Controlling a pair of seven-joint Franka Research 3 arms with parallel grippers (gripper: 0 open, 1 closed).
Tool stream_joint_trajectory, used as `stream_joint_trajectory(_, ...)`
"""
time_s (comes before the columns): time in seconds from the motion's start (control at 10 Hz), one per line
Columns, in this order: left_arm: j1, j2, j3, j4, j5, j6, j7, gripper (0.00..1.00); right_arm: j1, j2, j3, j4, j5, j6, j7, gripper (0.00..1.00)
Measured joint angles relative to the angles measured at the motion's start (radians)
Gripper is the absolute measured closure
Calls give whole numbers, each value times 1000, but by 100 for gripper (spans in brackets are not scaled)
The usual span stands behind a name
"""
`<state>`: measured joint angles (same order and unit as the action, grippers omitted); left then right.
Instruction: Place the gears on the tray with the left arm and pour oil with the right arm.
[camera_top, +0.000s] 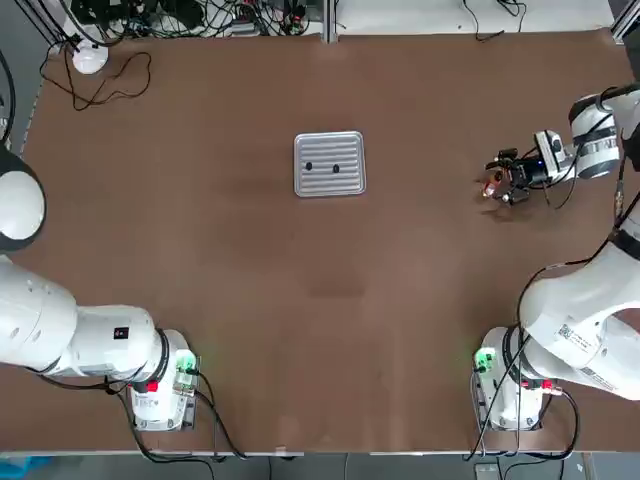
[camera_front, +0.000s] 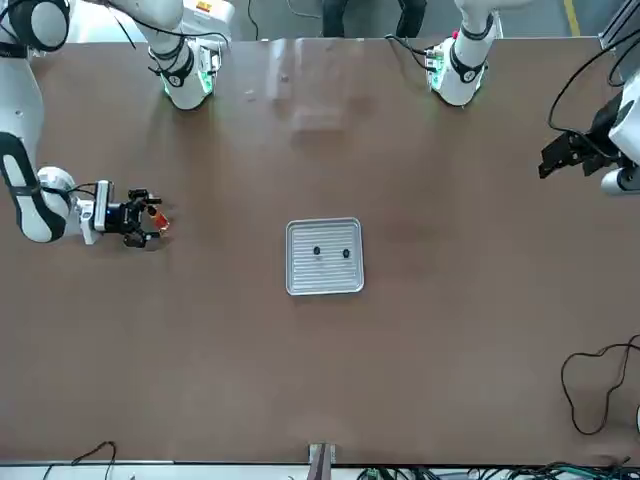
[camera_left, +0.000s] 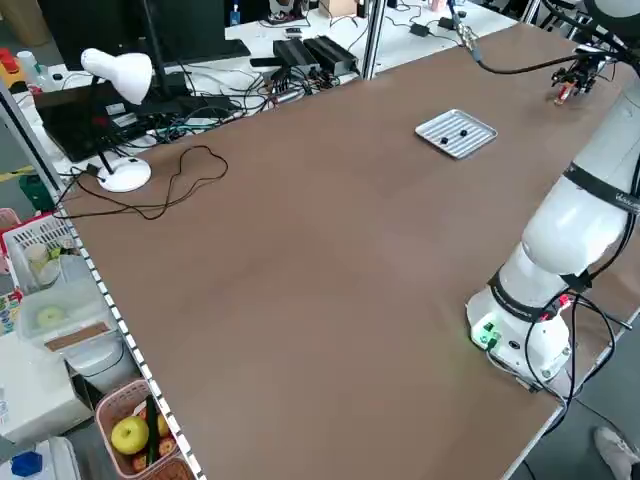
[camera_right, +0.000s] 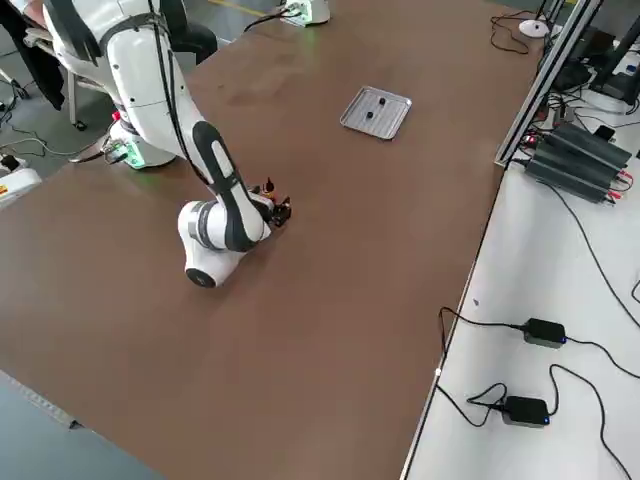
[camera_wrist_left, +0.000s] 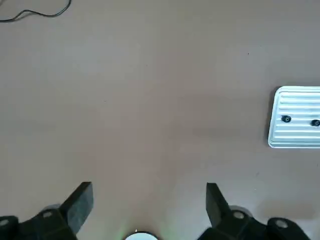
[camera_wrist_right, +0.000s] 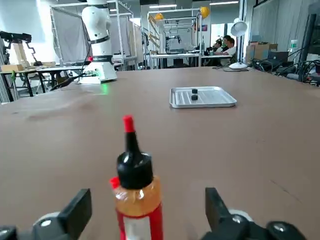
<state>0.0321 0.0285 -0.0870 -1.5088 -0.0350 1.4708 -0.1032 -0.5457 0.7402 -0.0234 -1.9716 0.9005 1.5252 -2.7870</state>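
In the left side view, you have a black monitor (camera_left: 95, 35) at the upper left, a white lamp (camera_left: 118, 75) below it, and a pink basket (camera_left: 140, 430) of fruit at the lower left. In your right side view, two black power adapters (camera_right: 535, 371) sit at the lower right, on the white table (camera_right: 480, 430).

From the table's (camera_top: 320, 350) centre, the tray (camera_top: 330, 190) is set toward 12 o'clock. Two dark gears (camera_top: 309, 166) are held on its ribs, one toward 9 o'clock, the other just toward 3. Between 2 and 3 o'clock, the right gripper (camera_top: 508, 178) is hung over the table, with the red of the bottle (camera_top: 490, 188) seen beside it. The left arm (camera_top: 110, 330) is stretched from its base, between 7 and 8, past the 9 o'clock edge. A looped cable (camera_top: 118, 95) is laid near 10.
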Motion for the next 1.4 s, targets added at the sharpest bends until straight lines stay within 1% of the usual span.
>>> stream_joint_trajectory(0.2,0,0,0,0,0,0,0,0,-13,-5,-8,11,-8,21,0,0)
stream_joint_trajectory(0.4,0,0,0,0,0,0,3,0,-18,-23,-43,25,-31,22,0,0)
stream_joint_trajectory(0.5,0,0,0,0,0,0,4,0,-19,-40,-57,30,-50,21,5,0)
stream_joint_trajectory(0.7,0,0,0,0,0,0,4,0,-22,-115,-72,64,-113,2,71,0)
stream_joint_trajectory(0.9,0,0,0,0,0,0,4,0,-22,-180,-79,154,-166,-69,165,0)
stream_joint_trajectory(1.0,0,0,0,0,0,0,4,0,-21,-204,-79,207,-187,-102,253,0)
stream_joint_trajectory(1.1,0,0,0,0,0,0,4,0,-19,-229,-77,263,-211,-116,368,0)
stream_joint_trajectory(1.2,0,0,0,0,0,0,4,0,-14,-260,-74,336,-238,-134,508,0)
stream_joint_trajectory(1.4,1,0,1,0,0,0,4,0,27,-335,-68,477,-322,-177,774,0)
